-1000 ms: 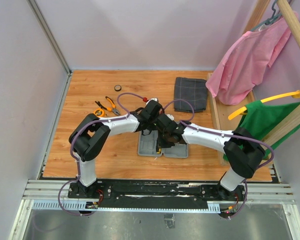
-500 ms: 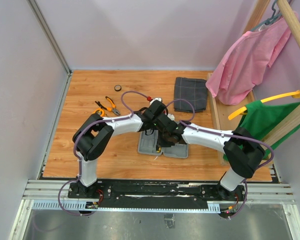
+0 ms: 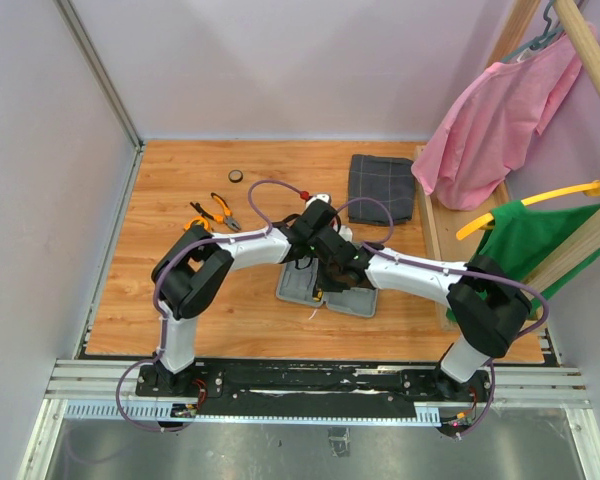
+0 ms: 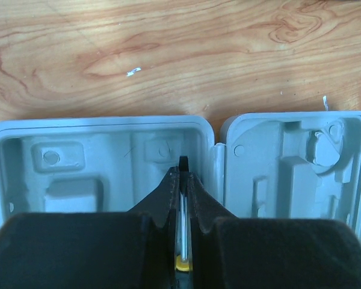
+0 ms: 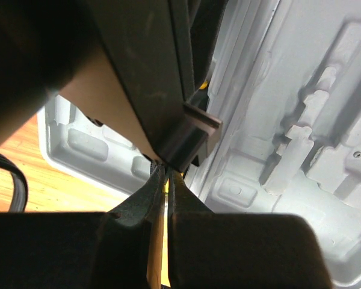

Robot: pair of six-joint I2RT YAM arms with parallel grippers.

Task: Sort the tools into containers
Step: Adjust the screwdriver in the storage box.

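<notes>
Left wrist view first, closest in: the left gripper (image 4: 183, 176) is pinched tight on a slim tool (image 4: 182, 232) with a shiny shaft and a yellow bit at the near end (a small screwdriver, by the look of it). It hangs over the open grey case (image 4: 66, 191), just beside the hinge (image 4: 218, 158), and the moulded pockets in sight hold nothing.

Right wrist view now: the right gripper (image 5: 163, 176) is closed too, crowded right up against the left gripper. A yellowish sliver shows in its slit, and I cannot tell whether that is a tool or only worktop behind.

That crowding is the worry. With both grippers packed over one hinge, a nudge could knock the slim tool askew. A release from here could also land it on a ridge between pockets rather than in one.

Top external view gives what the wrists cannot. Beyond the case, orange-handled pliers (image 3: 220, 208) and a small orange tool (image 3: 199, 224) lie loose on the worktop (image 3: 170, 290). A dark round thing (image 3: 236, 176) sits farther back, and the checked cloth (image 3: 382, 187) lies far right.
</notes>
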